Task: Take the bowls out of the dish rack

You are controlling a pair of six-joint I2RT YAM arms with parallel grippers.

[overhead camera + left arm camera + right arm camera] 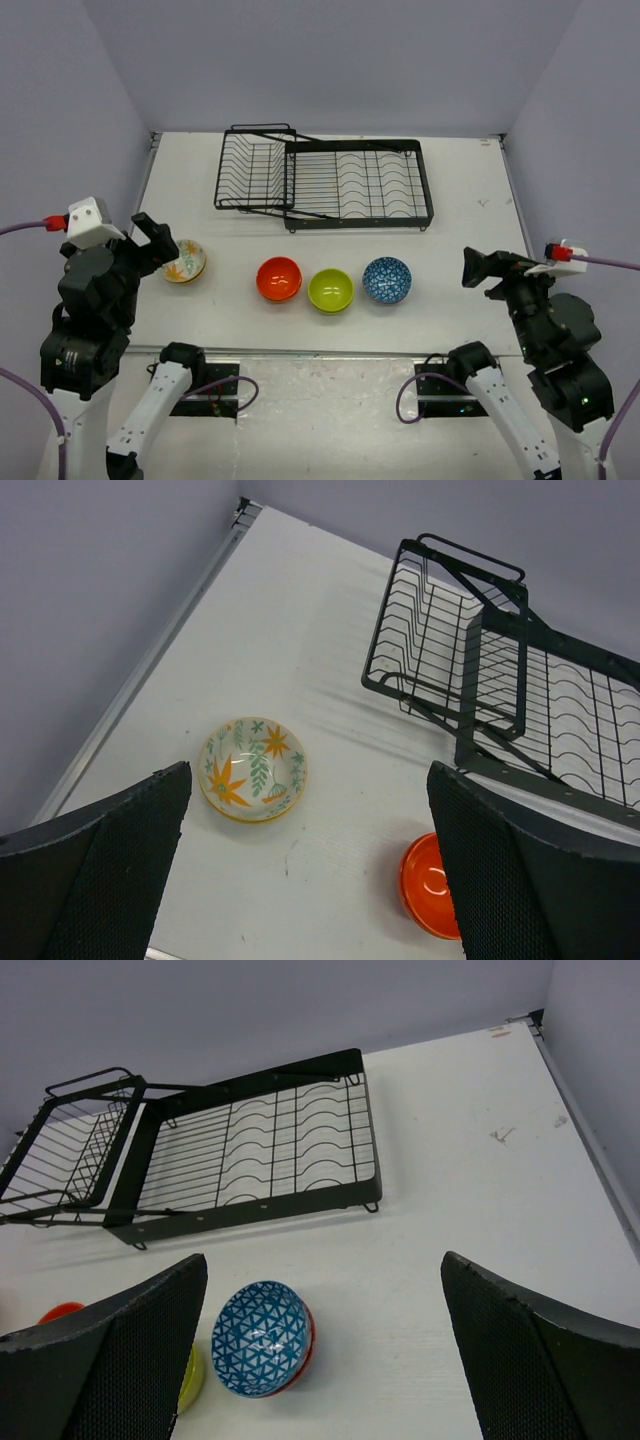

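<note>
White table [470,205], lavender walls [330,60], black dish rack [360,222], row of four bowls [330,290]

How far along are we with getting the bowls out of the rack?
Done: the rack holds no bowls. Four sit in a row on the table in front of it: the floral bowl, orange bowl, green bowl and blue bowl. In hand: nothing; the left tool and right tool are open and empty. Left: nothing that shows.
</note>
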